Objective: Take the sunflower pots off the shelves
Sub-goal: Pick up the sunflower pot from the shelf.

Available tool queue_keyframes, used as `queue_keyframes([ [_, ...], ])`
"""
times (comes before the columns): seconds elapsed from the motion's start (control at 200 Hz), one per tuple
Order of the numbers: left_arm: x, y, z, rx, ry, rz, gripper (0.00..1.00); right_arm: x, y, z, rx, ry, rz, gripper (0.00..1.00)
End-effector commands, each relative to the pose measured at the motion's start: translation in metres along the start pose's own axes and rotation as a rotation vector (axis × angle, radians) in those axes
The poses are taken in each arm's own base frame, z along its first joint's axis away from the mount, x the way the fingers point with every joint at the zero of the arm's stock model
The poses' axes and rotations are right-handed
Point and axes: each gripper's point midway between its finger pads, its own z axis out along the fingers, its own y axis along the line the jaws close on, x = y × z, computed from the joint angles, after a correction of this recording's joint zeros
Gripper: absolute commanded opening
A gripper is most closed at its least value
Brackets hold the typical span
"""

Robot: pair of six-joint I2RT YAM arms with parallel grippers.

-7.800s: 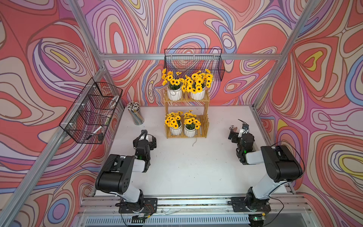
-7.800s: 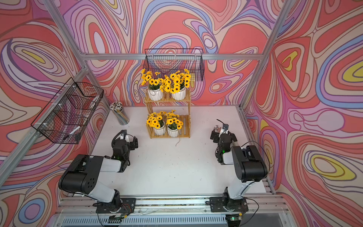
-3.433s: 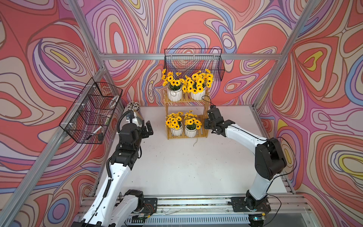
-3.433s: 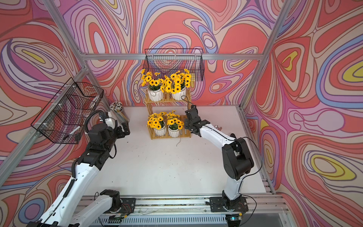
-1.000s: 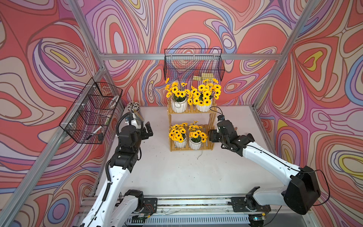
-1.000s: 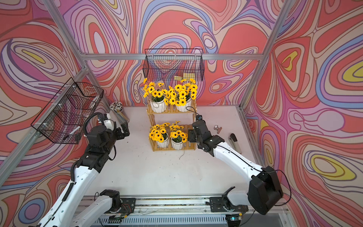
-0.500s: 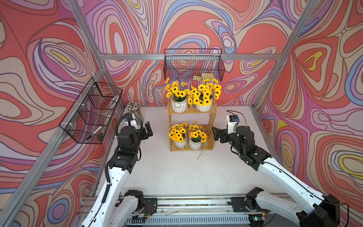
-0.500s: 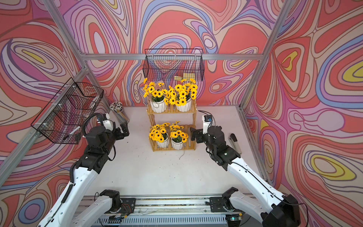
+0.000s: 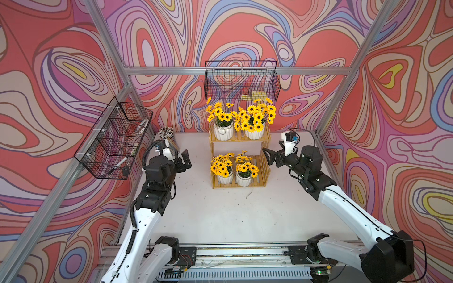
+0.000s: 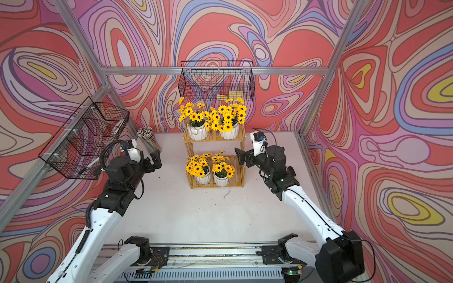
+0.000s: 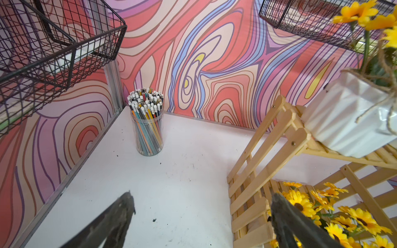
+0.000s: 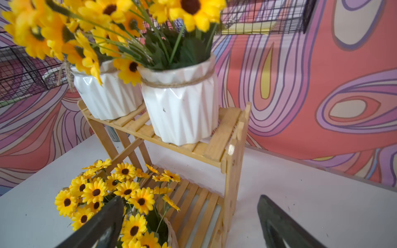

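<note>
The shelves (image 9: 267, 156) (image 10: 242, 147) stand mid-table toward the back, a two-tier yellow wooden rack holding all the sunflower pots. In both top views two white pots (image 9: 223, 132) (image 9: 254, 133) sit on the upper tier and two (image 9: 225, 178) (image 9: 243, 181) on the lower tier. My right gripper (image 9: 268, 156) (image 12: 191, 203) is open and empty, just off the rack's right side between the tiers. The right wrist view shows an upper pot (image 12: 180, 111) close ahead. My left gripper (image 9: 183, 161) (image 11: 202, 204) is open and empty, left of the rack.
A clear cup of pencils (image 9: 169, 139) (image 11: 148, 131) stands at the back left, close behind my left gripper. One black wire basket (image 9: 115, 139) hangs on the left wall. Another (image 9: 241, 80) hangs on the back wall just above the upper flowers. A loose twine strand (image 9: 248, 193) lies before the rack.
My right gripper has opened wide, let go of the rack's right side and drawn back up to the right. The rack stands further forward than seconds ago. The left arm has risen, then hardly moved.
</note>
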Motion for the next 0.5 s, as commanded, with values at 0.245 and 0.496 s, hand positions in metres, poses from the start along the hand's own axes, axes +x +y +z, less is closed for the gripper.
queue_keyframes([
  [0.245, -0.033, -0.012, -0.007, 0.042, -0.075, 0.011, 1.00, -0.041, 0.009, 0.025, -0.102, -0.104, -0.118, 0.98],
  [0.496, -0.037, -0.013, -0.008, 0.049, -0.083, 0.008, 1.00, -0.054, 0.001, 0.042, -0.092, -0.126, -0.125, 0.98],
])
